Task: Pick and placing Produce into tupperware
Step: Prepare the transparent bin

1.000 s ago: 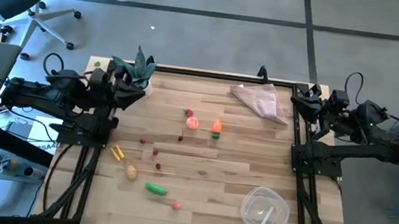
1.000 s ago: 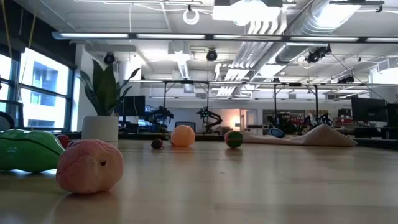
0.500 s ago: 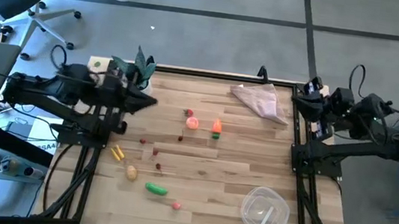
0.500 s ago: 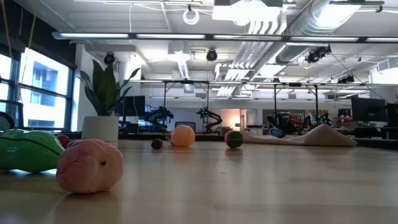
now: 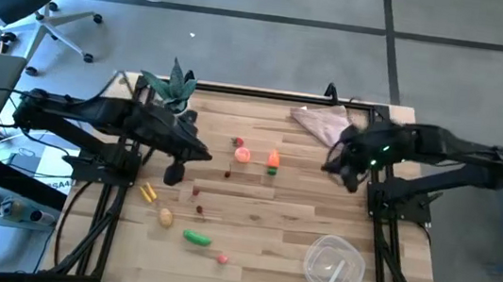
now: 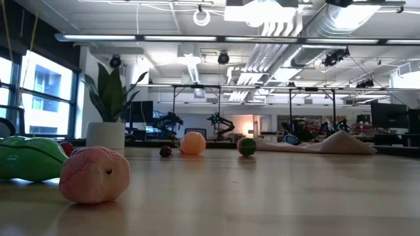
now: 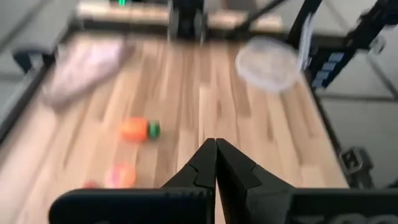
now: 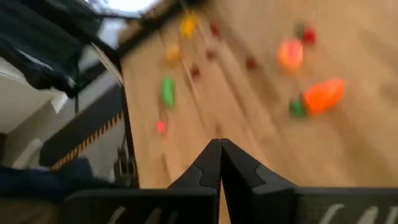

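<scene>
High view: the clear tupperware (image 5: 333, 265) is seen empty near the table's front right corner, while the produce is scattered well apart from it, the orange carrot (image 5: 273, 161) and pink-red round piece (image 5: 242, 154) mid-table and the green pod (image 5: 197, 238) and beige potato (image 5: 166, 217) toward the front left. The left gripper (image 5: 201, 154) is held over the wood left of the pink-red piece, its fingers pressed together (nothing is pinched between them). The right gripper (image 5: 335, 162) is held beside the pinkish-beige cloth (image 5: 327, 126), its fingers likewise closed on nothing.

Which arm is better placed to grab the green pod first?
Left, probably. The green pod lies on the left arm's side of the table, nearer the left gripper; the right gripper hangs near the cloth. Both jaws are closed.
</scene>
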Controlling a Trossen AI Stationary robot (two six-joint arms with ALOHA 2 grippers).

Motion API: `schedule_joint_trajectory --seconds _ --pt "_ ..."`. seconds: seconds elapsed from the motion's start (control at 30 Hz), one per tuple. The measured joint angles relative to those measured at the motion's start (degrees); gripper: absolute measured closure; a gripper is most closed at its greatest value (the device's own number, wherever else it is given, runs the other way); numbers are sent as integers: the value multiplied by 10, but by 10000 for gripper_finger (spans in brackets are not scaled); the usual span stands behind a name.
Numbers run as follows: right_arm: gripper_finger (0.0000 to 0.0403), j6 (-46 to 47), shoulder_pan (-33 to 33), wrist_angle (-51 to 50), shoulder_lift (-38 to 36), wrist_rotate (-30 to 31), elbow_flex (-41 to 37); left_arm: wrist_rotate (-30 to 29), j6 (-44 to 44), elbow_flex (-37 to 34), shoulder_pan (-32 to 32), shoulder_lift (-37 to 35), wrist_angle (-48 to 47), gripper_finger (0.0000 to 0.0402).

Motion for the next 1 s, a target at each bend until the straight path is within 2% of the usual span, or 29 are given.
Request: schedule_joint_trajectory --seconds 0.3,0.63,0.77,0.87,1.0 --pt "402 182 137 -34 58 -9 -50 5 -52 -82 -24 33 15 401" --pt "402 361 327 -36 131 16 -115 -21 -75 -93 -65 68 101 401" --pt "402 437 394 1 167 25 -150 -21 -75 -93 -65 75 116 401" --pt "402 481 431 78 193 55 -176 -21 -75 -93 -64 77 112 401" --pt "402 500 449 123 239 60 -199 -21 -75 -93 -64 77 113 401"
